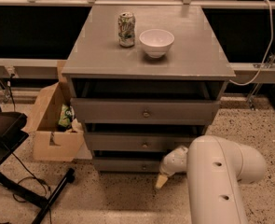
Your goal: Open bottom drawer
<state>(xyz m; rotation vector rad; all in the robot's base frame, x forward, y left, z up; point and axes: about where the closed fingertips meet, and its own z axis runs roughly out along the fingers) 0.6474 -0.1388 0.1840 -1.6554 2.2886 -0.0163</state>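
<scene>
The grey wooden chest (197, 59) stands in the middle of the camera view with three drawers. The bottom drawer (120, 164) is the lowest grey front, just above the floor, and its small round knob (144, 168) sits near the middle. My gripper (164, 176) is low at the right part of that drawer front, right of the knob, with a pale tip pointing down at the floor. My white arm (216, 181) fills the lower right and hides the drawer's right end.
A green can (126, 29) and a white bowl (156, 42) stand on the chest top. An open cardboard box (46, 129) sits on the floor left of the chest. A black stand with cables (20, 181) is at the lower left.
</scene>
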